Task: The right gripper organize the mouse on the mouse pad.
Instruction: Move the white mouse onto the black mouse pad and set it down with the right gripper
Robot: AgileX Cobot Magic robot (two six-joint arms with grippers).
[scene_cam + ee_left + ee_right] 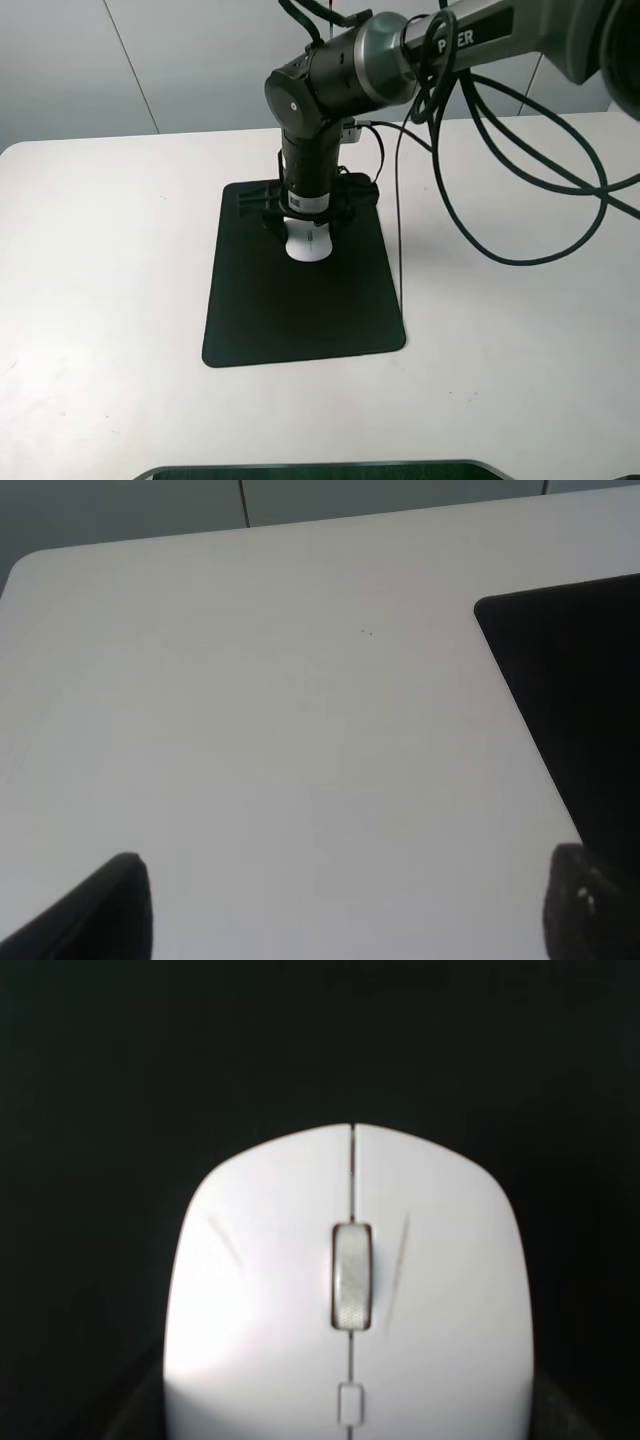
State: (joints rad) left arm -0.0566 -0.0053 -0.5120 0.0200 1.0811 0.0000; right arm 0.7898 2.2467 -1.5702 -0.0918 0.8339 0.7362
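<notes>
The mouse [308,246] lies on the mouse pad [300,312], in the pad's far half and about midway between its left and right edges. Close up, its scroll wheel [351,1275] shows against the black mat.

The right gripper [306,222] points straight down over the mouse's far end, with one finger on each side of it. Whether the fingers press on the mouse or only flank it cannot be told.

The pad rests on a white table [100,300].

Left of the pad, the left gripper [345,912] hangs above bare table with its fingers [110,910] spread wide and nothing between them.
</notes>
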